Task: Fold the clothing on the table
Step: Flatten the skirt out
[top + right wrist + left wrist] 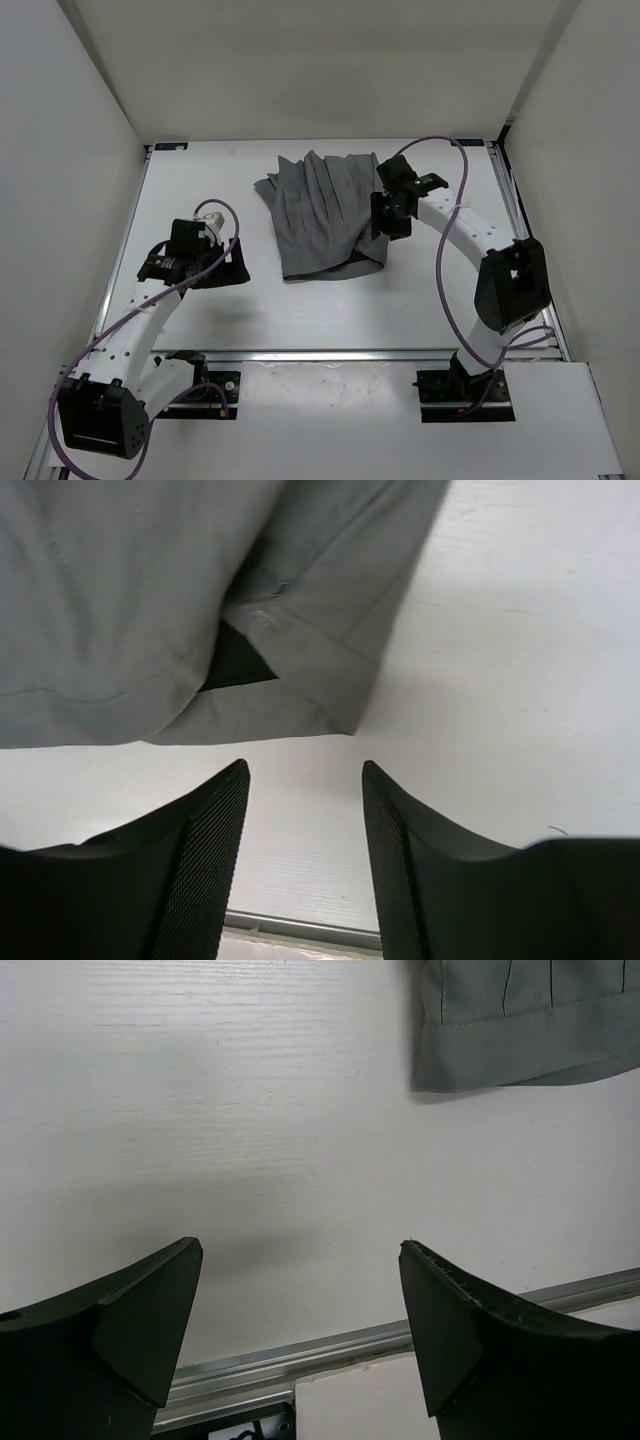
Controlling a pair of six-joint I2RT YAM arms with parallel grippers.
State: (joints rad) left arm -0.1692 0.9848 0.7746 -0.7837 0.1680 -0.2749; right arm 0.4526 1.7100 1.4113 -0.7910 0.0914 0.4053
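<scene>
- Sizing up this fold: the clothing (320, 215) lies a bit skewed on the table (200, 180). Its pleats fan out toward its far edge, and a straighter hem (300, 695) runs along its near edge.
- The right gripper (305, 770) sits right at the clothing's near-right corner. Its 2 fingers are parted partway with nothing between them, so it's empty. The tips look just short of the hem, though I can't tell if they touch the fabric.
- The left gripper (300, 1245) is off the clothing's near-left side over bare table, jaws spread wide and holding nothing. Only the clothing's near-left corner shows at the top of its own camera.
- My read is that the step in hand is getting a proper pinch on that near-right corner.
- The layers part at the hem there and leave a dark gap, so a shallow grab would probably catch just 1 layer.
- I'd go in low, slide 1 finger under the whole stack and close well inside the hem instead of on the very tip.
- I'd also bring the left gripper in to the clothing's near-left corner before lifting. A 1-sided pull would likely drag the clothing and skew it more.
- Then I'd lift both corners evenly, just enough to clear, and carry them toward the clothing's far edge. That pleated fabric looks soft and will likely sag in the middle.
</scene>
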